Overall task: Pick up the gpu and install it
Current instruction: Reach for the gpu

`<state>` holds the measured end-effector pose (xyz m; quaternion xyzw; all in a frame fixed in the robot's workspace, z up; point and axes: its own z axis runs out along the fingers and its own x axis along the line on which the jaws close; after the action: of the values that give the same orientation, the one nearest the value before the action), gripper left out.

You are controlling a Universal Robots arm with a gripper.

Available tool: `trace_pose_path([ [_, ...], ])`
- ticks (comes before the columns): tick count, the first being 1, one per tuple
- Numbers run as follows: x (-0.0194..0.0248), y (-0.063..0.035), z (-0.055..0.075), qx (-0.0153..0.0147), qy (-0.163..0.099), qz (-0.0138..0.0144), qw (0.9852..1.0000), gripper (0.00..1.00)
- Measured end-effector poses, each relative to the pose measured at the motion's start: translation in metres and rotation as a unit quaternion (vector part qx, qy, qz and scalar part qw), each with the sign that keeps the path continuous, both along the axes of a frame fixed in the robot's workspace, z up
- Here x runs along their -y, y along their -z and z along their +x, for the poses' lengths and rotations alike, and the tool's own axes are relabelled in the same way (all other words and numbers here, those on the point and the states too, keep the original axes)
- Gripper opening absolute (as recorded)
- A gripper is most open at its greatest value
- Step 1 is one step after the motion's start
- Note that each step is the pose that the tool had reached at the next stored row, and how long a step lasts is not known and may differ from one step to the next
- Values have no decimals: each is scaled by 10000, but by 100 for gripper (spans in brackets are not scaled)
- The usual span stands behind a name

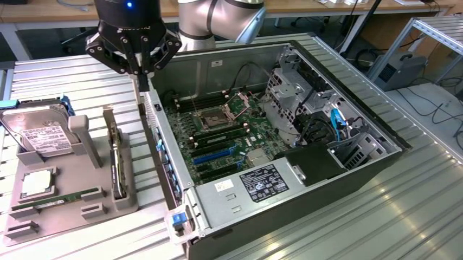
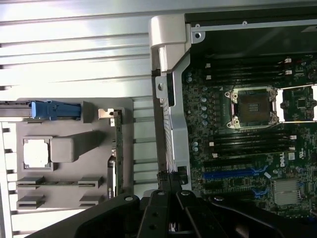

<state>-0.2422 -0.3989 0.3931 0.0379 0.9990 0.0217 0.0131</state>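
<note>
Danger first from the black pincer (image 1: 145, 82) itself: pressed together, pinching nothing, poised right over the silvery rear wall of the lidless black computer case (image 1: 154, 122). Could strike that wall on any straight drop. Thin black-and-brown gpu card (image 1: 116, 162) standing on edge in the grey moulded holder (image 1: 101, 208) on the slatted metal tabletop (image 1: 72, 81), toward seven o'clock of the pincer in the exterior view, untouched. Likely to get knocked or bent if met with pressed-together tips rather than straddled. Little room beside it: grey post (image 1: 85, 142) and boxy silver hard drive (image 1: 38, 135) at nine o'clock of the card. Risk too of snagging the silvery end bracket (image 2: 105, 113) on the case wall, or of missing the blue slot (image 1: 214, 157) on the green motherboard (image 1: 217, 122) and flexing the board under pressure.
</note>
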Motion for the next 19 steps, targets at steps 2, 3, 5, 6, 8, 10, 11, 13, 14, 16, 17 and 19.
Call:
trace_pose_path([
  [2,0,0,-8,0,0,0,10000,11],
  [3,0,0,-11,0,0,0,10000,11],
  [5,0,0,-18,0,0,0,10000,11],
  [6,0,0,-22,0,0,0,10000,11],
  [8,0,0,-29,0,0,0,10000,11],
  [10,0,1,-36,0,0,0,10000,11],
  [11,0,0,-39,0,0,0,10000,11],
  [13,0,1,-49,0,0,0,10000,11],
  [14,0,1,-52,0,0,0,10000,11],
  [16,0,1,-58,0,0,0,10000,11],
  [17,0,1,-61,0,0,0,10000,11],
  [19,0,1,-68,0,0,0,10000,11],
])
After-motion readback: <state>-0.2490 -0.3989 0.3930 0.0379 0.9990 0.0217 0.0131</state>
